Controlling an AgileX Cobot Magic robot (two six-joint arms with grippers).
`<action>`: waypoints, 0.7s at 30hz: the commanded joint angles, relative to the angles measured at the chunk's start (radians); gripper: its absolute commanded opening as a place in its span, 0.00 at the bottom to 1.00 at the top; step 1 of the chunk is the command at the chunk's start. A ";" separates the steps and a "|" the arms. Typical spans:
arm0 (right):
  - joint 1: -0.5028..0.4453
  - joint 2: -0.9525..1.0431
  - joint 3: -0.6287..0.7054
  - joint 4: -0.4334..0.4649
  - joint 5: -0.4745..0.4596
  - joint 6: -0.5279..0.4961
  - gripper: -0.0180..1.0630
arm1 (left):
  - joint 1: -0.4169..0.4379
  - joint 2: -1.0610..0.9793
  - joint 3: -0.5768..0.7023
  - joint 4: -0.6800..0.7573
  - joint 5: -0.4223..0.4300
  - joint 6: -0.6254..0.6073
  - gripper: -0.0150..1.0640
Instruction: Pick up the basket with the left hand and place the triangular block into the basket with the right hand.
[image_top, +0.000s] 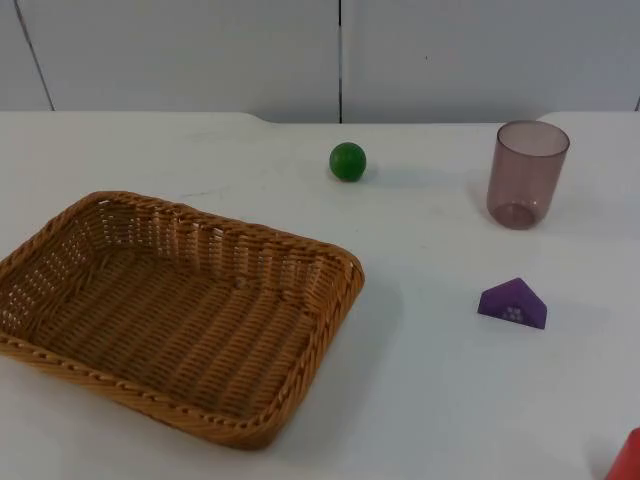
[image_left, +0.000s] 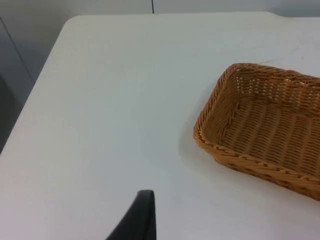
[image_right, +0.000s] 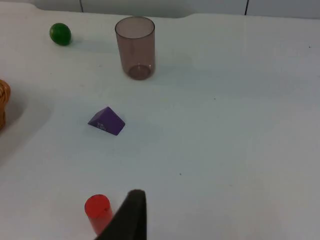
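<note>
Resting on the white table (image_top: 420, 400), the wicker basket (image_top: 180, 310) is seen well apart from the purple triangular block (image_top: 513, 303), which lies near the cup (image_top: 526, 172). Finger state cannot be told for the left gripper (image_left: 136, 220) or right gripper (image_right: 127, 217).

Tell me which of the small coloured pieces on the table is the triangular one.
The purple block, lying between the basket and the tinted cup. The green ball is round; the red piece is a cylinder.

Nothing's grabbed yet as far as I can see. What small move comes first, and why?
Probably bring the left gripper across to the near rim of the basket. The basket sits flat on the table, untouched and empty, and the purple triangular block lies apart from it beside the cup, so lifting the basket comes first.
</note>
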 joint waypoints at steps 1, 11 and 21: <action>-0.009 -0.004 -0.002 0.005 -0.009 -0.008 0.99 | 0.004 -0.003 0.005 -0.029 0.003 0.008 0.99; -0.009 0.126 -0.090 0.005 -0.091 -0.007 0.99 | 0.004 0.186 -0.066 -0.097 -0.057 0.008 0.93; -0.009 0.524 -0.207 0.007 -0.297 -0.007 0.99 | 0.004 0.590 -0.177 -0.192 -0.247 0.008 0.78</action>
